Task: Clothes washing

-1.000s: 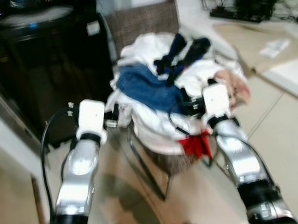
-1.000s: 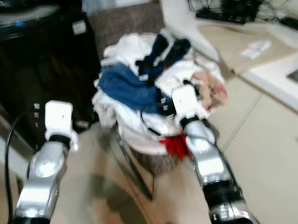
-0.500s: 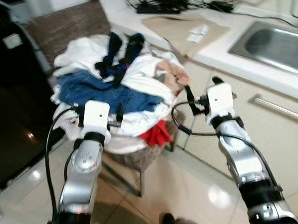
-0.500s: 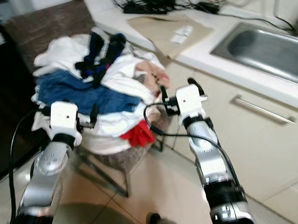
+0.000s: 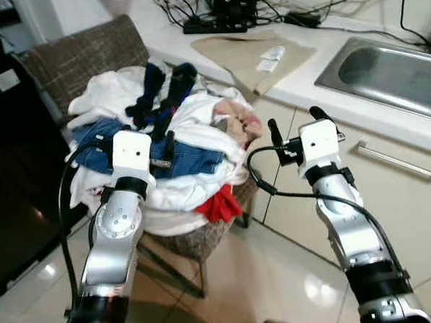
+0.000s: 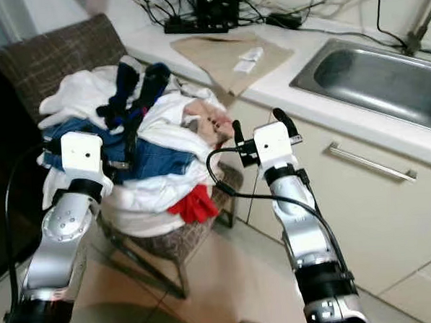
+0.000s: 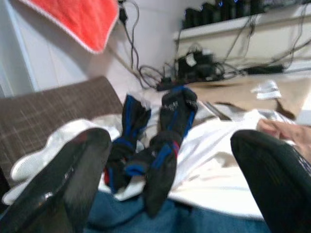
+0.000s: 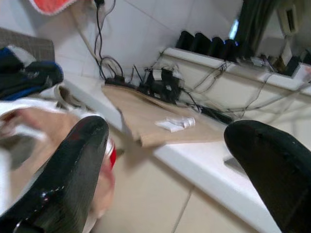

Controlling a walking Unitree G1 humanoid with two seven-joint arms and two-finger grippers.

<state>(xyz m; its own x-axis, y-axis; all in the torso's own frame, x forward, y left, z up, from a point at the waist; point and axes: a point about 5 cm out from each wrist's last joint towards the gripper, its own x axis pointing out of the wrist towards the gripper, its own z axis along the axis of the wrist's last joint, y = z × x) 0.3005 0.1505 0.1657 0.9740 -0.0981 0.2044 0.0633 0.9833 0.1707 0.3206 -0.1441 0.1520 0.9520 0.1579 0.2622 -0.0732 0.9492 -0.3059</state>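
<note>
Swung rightward since a second ago: black appliance now mostly off the left edge, steel sink (image 5: 388, 69) and white countertop (image 5: 298, 92) in full view, blur gone. Right gripper (image 5: 294, 125), earlier over the pile, now off its right side, just beside the pink garment (image 5: 236, 123), not touching. Fingers spread wide; in right wrist view both black fingertips (image 8: 73, 165) bracket open air, with pink fabric at the near edge and tan paper sheet (image 8: 155, 121) on the counter beyond.

Heap of mixed laundry (image 5: 179, 149) piled on brown woven chair (image 5: 87, 56): white cloth, blue denim piece (image 5: 190, 159), dark navy socks with blue trim (image 5: 161, 92) on top, red cloth (image 5: 219, 203) hanging off the front.

Left gripper (image 5: 160, 146) low over the denim at the pile's front-left, fingers spread apart. In left wrist view, socks (image 7: 160, 141) and white cloth sit between and beyond the two fingertips (image 7: 73, 174), denim right beneath. Contact with the cloth: cannot tell.

Black power strip with tangled cables (image 5: 222, 16) at the back of the counter. Cabinet door with a metal bar handle (image 5: 400, 163) below the sink.
</note>
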